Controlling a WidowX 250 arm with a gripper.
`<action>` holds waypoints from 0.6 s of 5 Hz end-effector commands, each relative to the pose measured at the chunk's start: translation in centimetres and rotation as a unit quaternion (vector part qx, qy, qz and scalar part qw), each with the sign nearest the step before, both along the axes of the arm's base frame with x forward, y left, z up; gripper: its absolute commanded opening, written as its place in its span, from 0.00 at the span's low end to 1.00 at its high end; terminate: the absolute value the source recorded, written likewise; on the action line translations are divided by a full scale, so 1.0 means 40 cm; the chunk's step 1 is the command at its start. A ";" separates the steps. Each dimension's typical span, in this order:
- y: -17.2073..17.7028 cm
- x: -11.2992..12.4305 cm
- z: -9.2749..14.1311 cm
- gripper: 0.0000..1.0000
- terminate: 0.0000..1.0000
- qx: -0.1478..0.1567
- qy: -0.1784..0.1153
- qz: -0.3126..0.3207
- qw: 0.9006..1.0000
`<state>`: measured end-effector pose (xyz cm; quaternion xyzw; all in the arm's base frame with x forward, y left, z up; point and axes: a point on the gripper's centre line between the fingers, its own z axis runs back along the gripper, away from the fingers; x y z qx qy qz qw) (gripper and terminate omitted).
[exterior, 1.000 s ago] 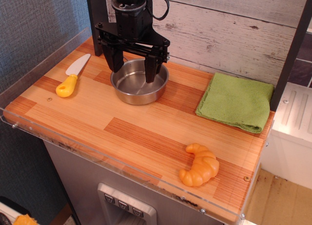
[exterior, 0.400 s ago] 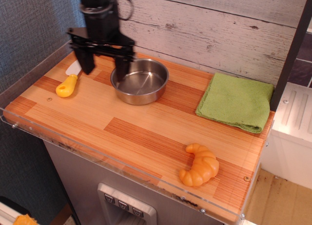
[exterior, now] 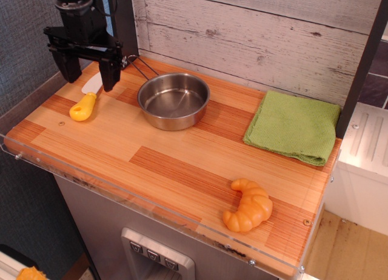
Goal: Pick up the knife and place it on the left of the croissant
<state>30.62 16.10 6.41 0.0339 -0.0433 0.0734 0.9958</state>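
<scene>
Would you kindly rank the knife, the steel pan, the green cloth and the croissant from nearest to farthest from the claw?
From the claw, at the back left corner:
1. Knife, just below it, by the left edge.
2. Steel pan, to the right.
3. Green cloth and croissant, both far right; too close to call.

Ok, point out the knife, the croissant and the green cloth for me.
knife (exterior: 83,106): main camera view, on its yellow handle.
croissant (exterior: 248,205): main camera view, middle of its ridged body.
green cloth (exterior: 294,125): main camera view, centre of the fold.
</scene>
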 end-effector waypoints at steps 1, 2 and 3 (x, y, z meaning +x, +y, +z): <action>0.021 0.011 -0.012 1.00 0.00 0.034 -0.036 -0.008 0.999; 0.039 -0.001 -0.038 1.00 0.00 0.045 -0.044 0.002 0.998; 0.060 -0.022 -0.052 1.00 0.00 0.041 -0.027 0.016 0.999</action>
